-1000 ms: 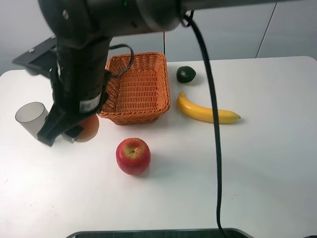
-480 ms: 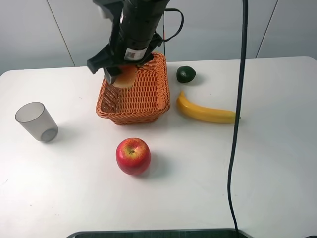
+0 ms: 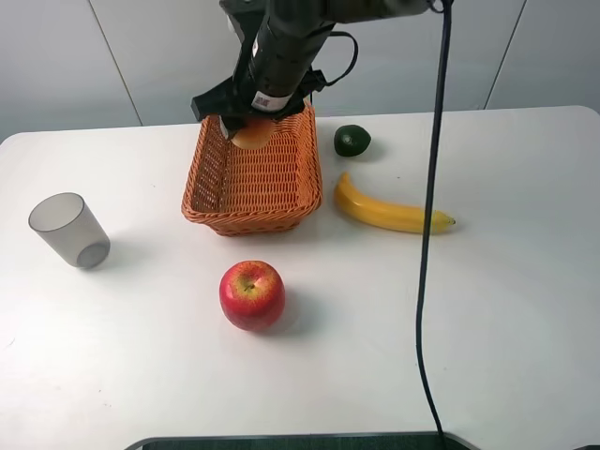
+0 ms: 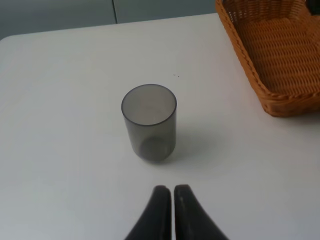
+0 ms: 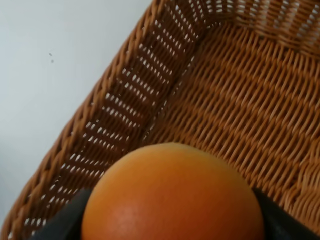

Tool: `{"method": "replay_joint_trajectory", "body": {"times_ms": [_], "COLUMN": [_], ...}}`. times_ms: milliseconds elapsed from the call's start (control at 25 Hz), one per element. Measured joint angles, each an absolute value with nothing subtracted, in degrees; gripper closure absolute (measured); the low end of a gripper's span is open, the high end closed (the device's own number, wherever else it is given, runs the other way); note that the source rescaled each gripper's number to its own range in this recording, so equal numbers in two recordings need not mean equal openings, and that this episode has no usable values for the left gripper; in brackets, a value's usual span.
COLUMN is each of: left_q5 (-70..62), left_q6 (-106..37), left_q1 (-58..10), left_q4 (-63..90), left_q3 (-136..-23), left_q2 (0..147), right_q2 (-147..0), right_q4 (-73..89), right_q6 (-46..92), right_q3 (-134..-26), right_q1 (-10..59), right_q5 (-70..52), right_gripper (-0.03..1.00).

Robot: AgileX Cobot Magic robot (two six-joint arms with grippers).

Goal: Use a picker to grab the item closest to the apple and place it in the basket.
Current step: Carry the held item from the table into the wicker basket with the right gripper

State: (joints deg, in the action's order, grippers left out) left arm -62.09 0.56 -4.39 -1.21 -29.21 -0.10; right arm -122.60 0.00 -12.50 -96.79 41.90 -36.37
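A red apple (image 3: 251,294) rests on the white table in front of the woven basket (image 3: 281,197). My right gripper (image 3: 249,131) is shut on an orange (image 3: 253,134), holding it above the basket's back left corner. In the right wrist view the orange (image 5: 172,195) fills the near part, with the basket's weave (image 5: 240,110) below it and dark finger pads (image 5: 62,220) at its sides. My left gripper (image 4: 169,192) is shut on nothing, high above the table and pointing towards a grey cup; it does not show in the high view.
A translucent grey cup (image 3: 68,230) stands at the left, also seen as the cup (image 4: 149,121) in the left wrist view. A yellow banana (image 3: 389,211) and a dark avocado (image 3: 352,141) lie right of the basket. The right arm's black cable (image 3: 427,234) hangs over the table.
The right arm lifted the orange from beside the cup, carried it back and to the right, and now holds it over the basket's rear part.
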Motion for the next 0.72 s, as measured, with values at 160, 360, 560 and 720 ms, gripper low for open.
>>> {"method": "replay_joint_trajectory", "body": {"times_ms": [160,360,560,720], "left_q5": [-62.1,-62.1,-62.1,-62.1], "left_q6": [0.6,0.6,0.6,0.6], "left_q1": [-4.4,-4.4,-4.4,-4.4], "left_q4": [-1.2,-1.2,-1.2,-1.2], "left_q3": [-29.2,-29.2,-29.2,-29.2], "left_q2": [-0.1,-0.1,-0.1,-0.1], "right_q2": [-125.7,-128.5,-129.4,-129.4], "right_q4": [-0.5,-0.6,-0.7,-0.7], "right_q6": [-13.4,-13.7,-13.7,-13.7], "right_q3": [-96.8,-96.7,-96.7,-96.7], "right_q1": [41.8,41.8,41.8,41.8], "right_q5": [-35.0,-34.1,-33.8,-33.4], "right_gripper": [0.96,0.96,0.96,0.96]}}
